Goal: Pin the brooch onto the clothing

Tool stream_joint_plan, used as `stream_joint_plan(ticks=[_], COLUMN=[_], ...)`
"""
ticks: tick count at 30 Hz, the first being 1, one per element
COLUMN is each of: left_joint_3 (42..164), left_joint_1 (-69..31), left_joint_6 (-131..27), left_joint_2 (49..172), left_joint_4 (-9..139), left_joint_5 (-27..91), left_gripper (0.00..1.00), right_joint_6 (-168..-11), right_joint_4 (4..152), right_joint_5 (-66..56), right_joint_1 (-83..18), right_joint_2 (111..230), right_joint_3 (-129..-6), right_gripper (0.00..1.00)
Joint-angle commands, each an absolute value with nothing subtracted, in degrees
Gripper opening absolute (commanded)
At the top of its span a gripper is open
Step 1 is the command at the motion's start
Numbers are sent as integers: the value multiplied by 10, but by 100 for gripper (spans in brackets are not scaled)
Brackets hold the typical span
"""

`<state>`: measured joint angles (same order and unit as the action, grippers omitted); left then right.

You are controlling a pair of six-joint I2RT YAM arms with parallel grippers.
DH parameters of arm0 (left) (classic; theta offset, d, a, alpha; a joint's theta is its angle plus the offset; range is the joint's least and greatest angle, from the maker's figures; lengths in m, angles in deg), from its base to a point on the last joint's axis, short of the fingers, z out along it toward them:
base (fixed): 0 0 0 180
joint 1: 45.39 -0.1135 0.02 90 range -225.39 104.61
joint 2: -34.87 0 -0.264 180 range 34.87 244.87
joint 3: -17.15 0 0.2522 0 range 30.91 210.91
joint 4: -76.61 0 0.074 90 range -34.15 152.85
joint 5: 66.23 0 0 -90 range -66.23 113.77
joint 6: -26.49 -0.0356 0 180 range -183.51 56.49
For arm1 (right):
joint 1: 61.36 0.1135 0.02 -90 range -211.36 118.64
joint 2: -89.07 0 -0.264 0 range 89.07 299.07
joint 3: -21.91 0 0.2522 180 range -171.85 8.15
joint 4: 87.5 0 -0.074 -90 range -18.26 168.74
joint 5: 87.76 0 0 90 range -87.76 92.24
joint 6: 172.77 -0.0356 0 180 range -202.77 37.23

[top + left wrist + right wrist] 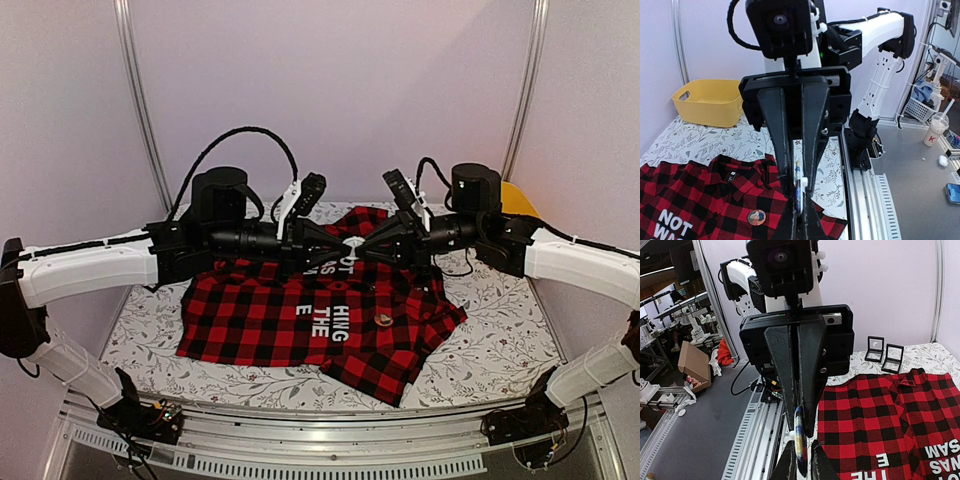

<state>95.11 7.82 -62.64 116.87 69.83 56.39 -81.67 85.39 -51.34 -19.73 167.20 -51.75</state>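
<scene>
Two arms meet tip to tip over one red-and-black checked shirt (260, 320) lying flat on the floral table (500, 340), directly beneath both sets of jaws. Left gripper (798, 200): jaws closed, nipping one thin striped piece (799, 450) seen edge-on; what it is cannot be told. Right gripper (800, 432): jaws drawn in to a sliver on the same piece from the opposite end. One round brooch (756, 217) sits on the shirt below the jaws, on the near side toward the arm bases, clear of both. One yellow basket (710, 107) stands far beyond the left jaws. Two small black frames (875, 348) stand side by side beyond the right jaws, past the shirt's far edge.
</scene>
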Motion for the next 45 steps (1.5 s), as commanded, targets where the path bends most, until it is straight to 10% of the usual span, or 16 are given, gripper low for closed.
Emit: stream_joint_plan(ticks=[1,15,30,45], left_joint_3=[952,959,948,960], left_joint_1=[89,103,93,95], left_joint_6=[-633,-639,-688,-685], left_joint_2=[1156,1159,1119,1132], left_joint_4=[708,699,653,644], left_joint_5=[580,582,485,493], left_gripper=[0,0,0,0], right_joint_6=[-818,-822,-714,-776], right_joint_4=[849,828,763,855], right_joint_5=[-487,-409,-464,-419], right_joint_1=[-195,-194,-194,-175], right_joint_2=[1682,1681,1599,1642], right_joint_3=[-527,-536,-500,-525], right_gripper=[9,4,55,39])
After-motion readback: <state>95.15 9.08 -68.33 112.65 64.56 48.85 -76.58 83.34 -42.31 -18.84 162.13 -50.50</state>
